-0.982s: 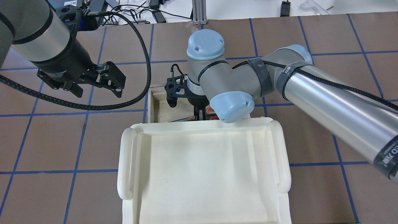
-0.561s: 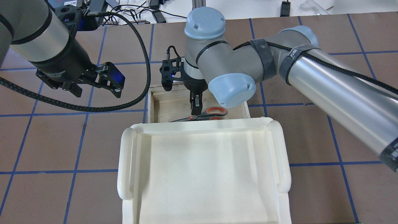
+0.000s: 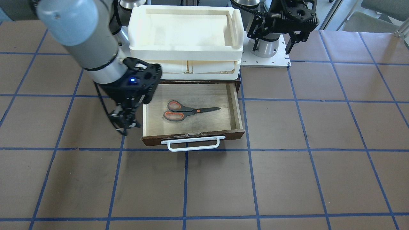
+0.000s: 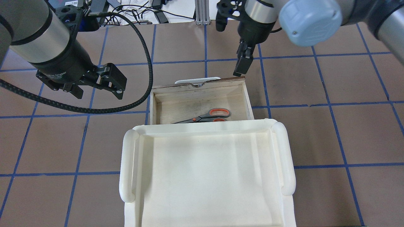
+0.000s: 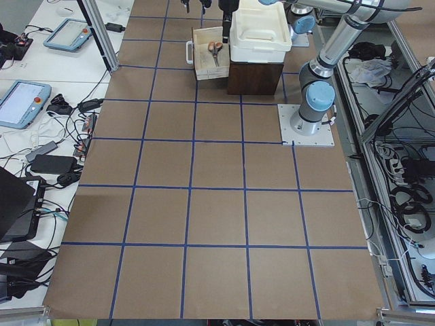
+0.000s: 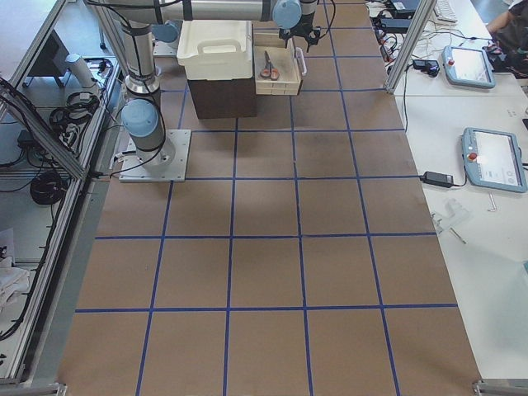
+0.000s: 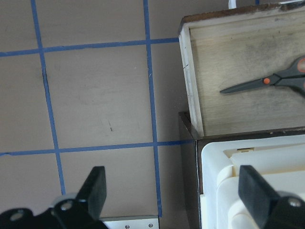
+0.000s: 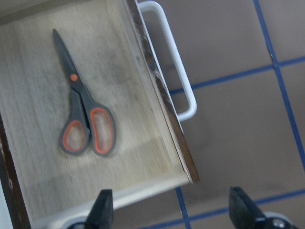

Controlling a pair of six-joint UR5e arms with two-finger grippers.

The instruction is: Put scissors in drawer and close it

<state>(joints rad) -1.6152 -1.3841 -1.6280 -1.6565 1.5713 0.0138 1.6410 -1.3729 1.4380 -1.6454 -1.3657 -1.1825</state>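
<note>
The scissors [image 3: 188, 111] lie flat on the pale wood floor of the open drawer [image 3: 191, 136], handles toward the right arm's side. They also show in the overhead view [image 4: 205, 117] and both wrist views [image 7: 267, 82] [image 8: 81, 109]. My right gripper [image 4: 241, 67] is open and empty, hanging just outside the drawer's front corner [image 3: 123, 123], apart from the white bar handle [image 3: 193, 145]. My left gripper [image 4: 94, 86] is open and empty, well off to the drawer's other side, above the table [image 3: 273, 44].
The cream plastic tray unit [image 4: 205, 170] sits on top of the cabinet behind the drawer and overhangs the drawer's back part [image 3: 185, 48]. The left arm's base plate [image 3: 265, 60] stands beside it. Brown table with a blue grid lies all around.
My right gripper let go of the scissors, rose out of the drawer and moved out past its front corner. The scissors stay in the drawer. The left arm has not moved.
</note>
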